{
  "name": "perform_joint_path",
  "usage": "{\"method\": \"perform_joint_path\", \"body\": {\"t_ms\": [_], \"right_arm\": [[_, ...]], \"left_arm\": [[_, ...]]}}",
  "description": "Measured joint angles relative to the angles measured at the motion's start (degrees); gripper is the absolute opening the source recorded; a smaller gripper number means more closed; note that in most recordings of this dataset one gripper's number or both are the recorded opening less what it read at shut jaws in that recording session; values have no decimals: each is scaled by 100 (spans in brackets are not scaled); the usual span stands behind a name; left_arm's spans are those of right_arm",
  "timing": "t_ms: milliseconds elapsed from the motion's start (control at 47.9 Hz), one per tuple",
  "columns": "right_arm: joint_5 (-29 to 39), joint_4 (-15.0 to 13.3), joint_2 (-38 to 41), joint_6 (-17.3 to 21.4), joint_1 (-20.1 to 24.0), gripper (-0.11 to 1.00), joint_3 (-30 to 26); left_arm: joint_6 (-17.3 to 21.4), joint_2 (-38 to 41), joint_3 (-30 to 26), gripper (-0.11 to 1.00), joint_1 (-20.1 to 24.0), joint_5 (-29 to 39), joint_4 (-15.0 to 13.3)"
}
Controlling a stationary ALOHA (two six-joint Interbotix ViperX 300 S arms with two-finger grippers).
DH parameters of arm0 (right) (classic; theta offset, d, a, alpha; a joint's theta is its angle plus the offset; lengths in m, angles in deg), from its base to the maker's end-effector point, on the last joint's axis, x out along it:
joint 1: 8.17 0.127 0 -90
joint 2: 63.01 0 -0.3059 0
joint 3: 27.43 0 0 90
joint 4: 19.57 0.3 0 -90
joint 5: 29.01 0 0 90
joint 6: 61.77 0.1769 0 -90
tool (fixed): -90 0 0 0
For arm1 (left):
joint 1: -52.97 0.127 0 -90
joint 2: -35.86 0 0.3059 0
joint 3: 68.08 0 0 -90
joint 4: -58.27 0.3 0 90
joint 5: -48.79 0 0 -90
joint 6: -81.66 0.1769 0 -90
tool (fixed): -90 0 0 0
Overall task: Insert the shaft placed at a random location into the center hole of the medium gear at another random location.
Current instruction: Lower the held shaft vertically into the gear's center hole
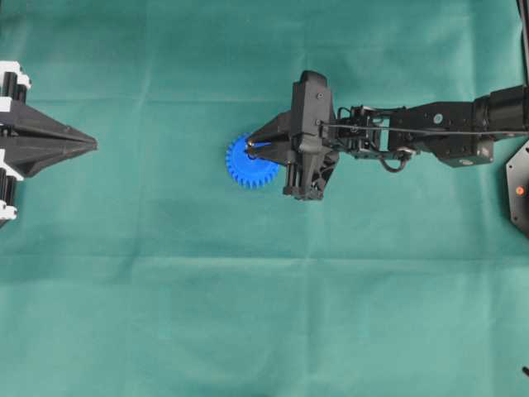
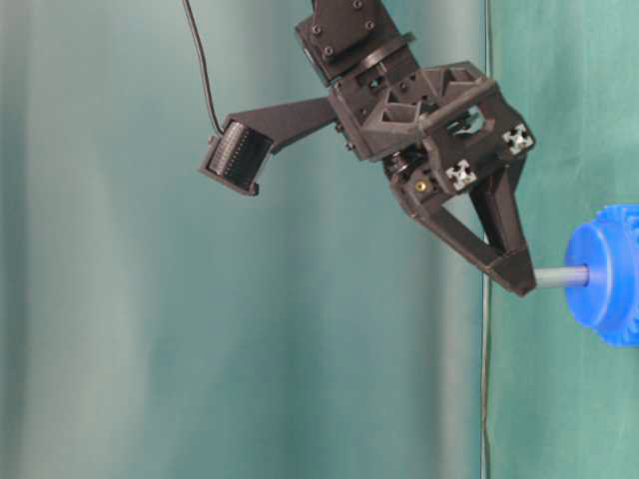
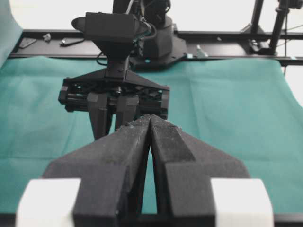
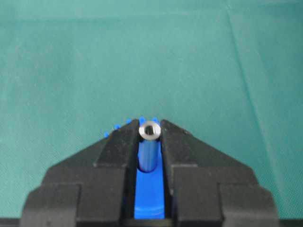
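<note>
Shaft (image 2: 561, 276) sits pinched between the 2 fingers of the right tool (image 1: 252, 149), its far end entering the center hole of the medium gear (image 1: 245, 165). From table level the grey pin runs from the fingertips straight into the raised hub of the blue gear, which lies on the green cloth of the bench (image 1: 165, 273). The right wrist view looks along the pin: its shiny ringed end (image 4: 149, 130) shows between the black pads, with the gear's blue hub below it and a few teeth peeking past the fingertips. At the overhead view's left edge the left tool (image 1: 89, 144) rests well apart from the gear, its 2 foam-faced fingers (image 3: 123, 146) pressed together with nothing between them.
</note>
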Motion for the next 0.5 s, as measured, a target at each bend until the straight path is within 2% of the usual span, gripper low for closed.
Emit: {"method": "perform_joint_path", "body": {"t_ms": [501], "right_arm": [[0, 0, 114, 0, 0, 14, 0]], "left_arm": [[0, 0, 0, 0, 9, 26, 0]]}}
